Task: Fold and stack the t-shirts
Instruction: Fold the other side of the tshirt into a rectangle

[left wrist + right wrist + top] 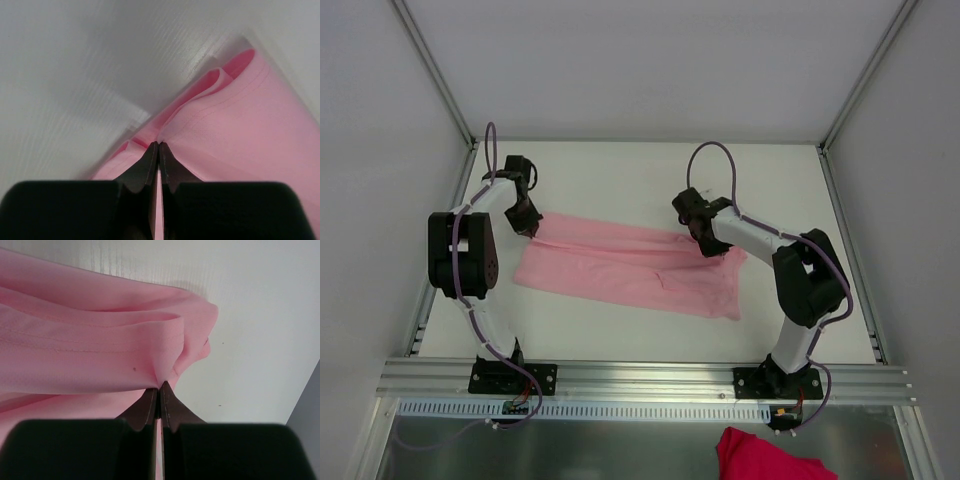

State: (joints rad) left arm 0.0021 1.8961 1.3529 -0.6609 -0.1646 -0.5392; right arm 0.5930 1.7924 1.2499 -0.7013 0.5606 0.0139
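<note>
- Both hands clamp the pale-pink t-shirt [630, 275], which lies as a long band across the middle of the white tabletop [620, 180], running from 10 o'clock to 4 o'clock.
- My left hand [527, 224] grips the band's 10 o'clock corner. The wrist view shows its jaws pressed together on a bunched fold of fabric.
- My right hand [708, 245] holds the far edge toward 2 o'clock, jaws closed on a hemmed fold just beside the rounded end of the cloth.
- I judge the step to be folding the far edge over toward 6 o'clock.
- To do it well, I should lower the edge onto the cloth and open both hands.
- I should keep the cloth lightly taut between the hands, since thin fabric will sag and crease.
- The carried edge should land along the middle of the band before I let go.
- I cannot tell how many layers each hand pinches, nor where the sleeves and collar sit inside the band.
- From above, both wrists hide their own fingertips.
- A crimson cloth [770, 458] at 5 o'clock, below the rail, is cut off by the frame, and I cannot say what it is.
</note>
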